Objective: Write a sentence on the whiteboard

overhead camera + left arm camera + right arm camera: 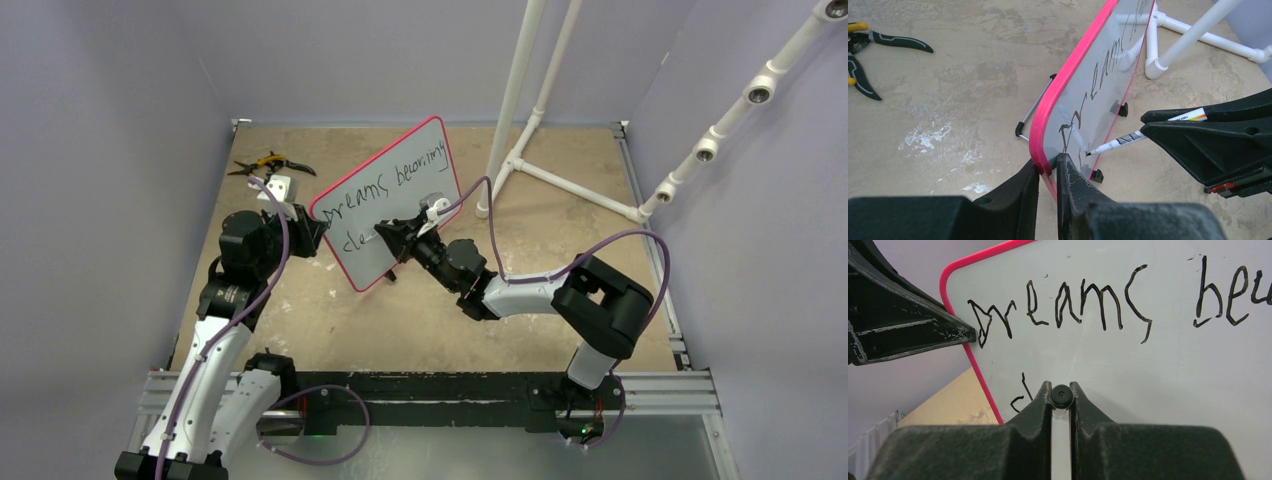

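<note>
the whiteboard (395, 205) stands on the desk (420, 320), a little left of the middle, between the two arms. it is on its small black feet and it leans back a little; its white face looks toward the right arm (600, 300). its rim is pink-red.

the left jaws are almost closed and they pinch the rim of the whiteboard near its upper left corner, one finger on the face side and one finger on the back side. the left arm (215, 340) reaches to it from the left.

the right jaws are closed tight on a marker (1118, 143). the marker is white and grey, and its black rear cap sits between the two fingers in the right wrist view. its tip touches the white face in the lower line.

the sentence (1098, 300) is in black handwriting. the upper line reads "dreams" and then a word that starts with "be" and looks like "becoming". below it, only "cl" or "cle" is readable.

pliers (270, 163) with black and yellow handles lie on the desk behind the left arm, well apart from the whiteboard. a white pipe frame (520, 130) stands at the far right of the desk.
</note>
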